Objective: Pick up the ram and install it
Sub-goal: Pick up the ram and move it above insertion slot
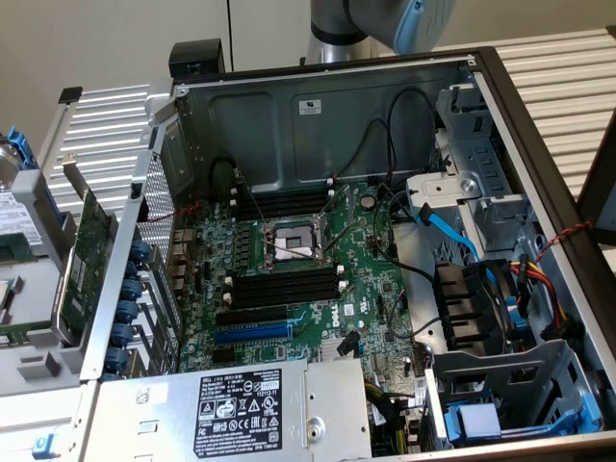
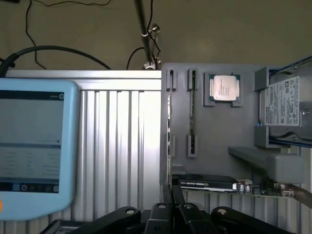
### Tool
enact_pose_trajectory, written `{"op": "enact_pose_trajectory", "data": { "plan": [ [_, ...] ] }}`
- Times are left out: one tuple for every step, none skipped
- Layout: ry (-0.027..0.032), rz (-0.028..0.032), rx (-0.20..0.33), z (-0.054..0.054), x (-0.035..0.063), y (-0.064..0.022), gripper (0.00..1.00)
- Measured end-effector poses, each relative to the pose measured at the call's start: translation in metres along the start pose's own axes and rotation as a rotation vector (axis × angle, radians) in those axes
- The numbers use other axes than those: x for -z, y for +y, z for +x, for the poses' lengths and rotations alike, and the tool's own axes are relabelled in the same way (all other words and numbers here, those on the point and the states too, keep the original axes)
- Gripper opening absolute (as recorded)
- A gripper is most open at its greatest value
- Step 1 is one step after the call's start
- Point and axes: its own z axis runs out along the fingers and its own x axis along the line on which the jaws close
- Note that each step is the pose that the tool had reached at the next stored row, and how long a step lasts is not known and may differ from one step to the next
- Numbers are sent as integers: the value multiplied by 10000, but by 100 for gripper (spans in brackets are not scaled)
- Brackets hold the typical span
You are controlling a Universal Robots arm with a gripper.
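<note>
Hovering closed on the ram's thin edge, the claw hangs near the grey parts tray, with the ram lifted out of its slot there. In the exterior view that tray lies at nine o'clock of the open case, whose black memory slots sit bare. I'd judge this the moment after pickup: it calls for keeping the claw shut and carrying the ram to those memory slots.
</note>
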Motion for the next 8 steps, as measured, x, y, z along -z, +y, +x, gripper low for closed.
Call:
{"op": "enact_pose_trajectory", "data": {
  "plan": [
    [0, -7, 0, 7, 46, -37, 12],
    [0, -17, -1, 15, 96, -78, 12],
    [0, -29, 0, 22, 142, -115, 12],
    [1, -42, 0, 29, 189, -152, 12],
    [0, -54, 0, 36, 234, -189, 12],
    [-1, -67, 1, 43, 278, -227, 12],
    [0, -86, 1, 50, 319, -264, 12],
    [0, -109, 0, 57, 361, -303, 12]
  ]
}}
